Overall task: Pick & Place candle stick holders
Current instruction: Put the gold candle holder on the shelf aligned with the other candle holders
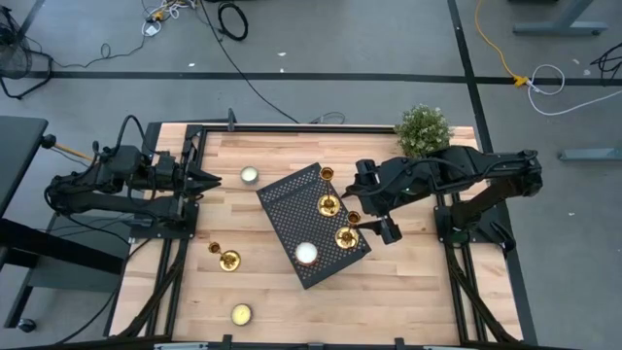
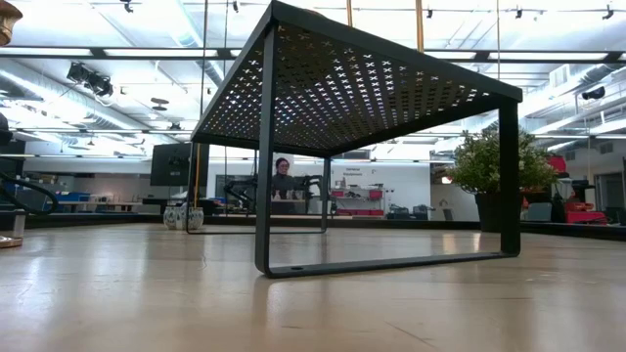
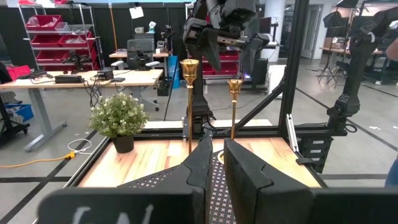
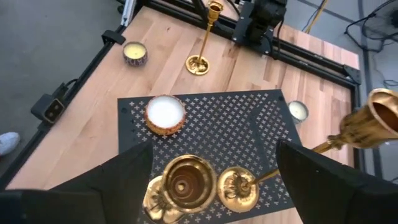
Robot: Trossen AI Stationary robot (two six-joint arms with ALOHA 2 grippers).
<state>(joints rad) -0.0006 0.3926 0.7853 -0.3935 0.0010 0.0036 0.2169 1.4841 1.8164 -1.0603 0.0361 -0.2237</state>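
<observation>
Two gold candle stick holders [image 1: 328, 204] [image 1: 347, 236] stand upright on their round bases on a black perforated rack [image 1: 292, 209]. In the right wrist view they show as two cups, each with its base [image 4: 239, 186]. A third holder [image 1: 229, 260] stands on the table, to the left of the rack. My right gripper [image 1: 374, 209] hovers open at the top of the nearer holder on the rack, one finger on each side of it, not touching it. My left gripper [image 1: 199, 180] is shut and empty at the table's left edge.
A white candle [image 1: 307, 255] sits on the rack's near end. Tealight candles lie on the table at the far left [image 1: 250, 175] and near the front edge [image 1: 241, 314]. A potted plant [image 1: 424, 129] stands at the far right. Bare wood lies right of the rack.
</observation>
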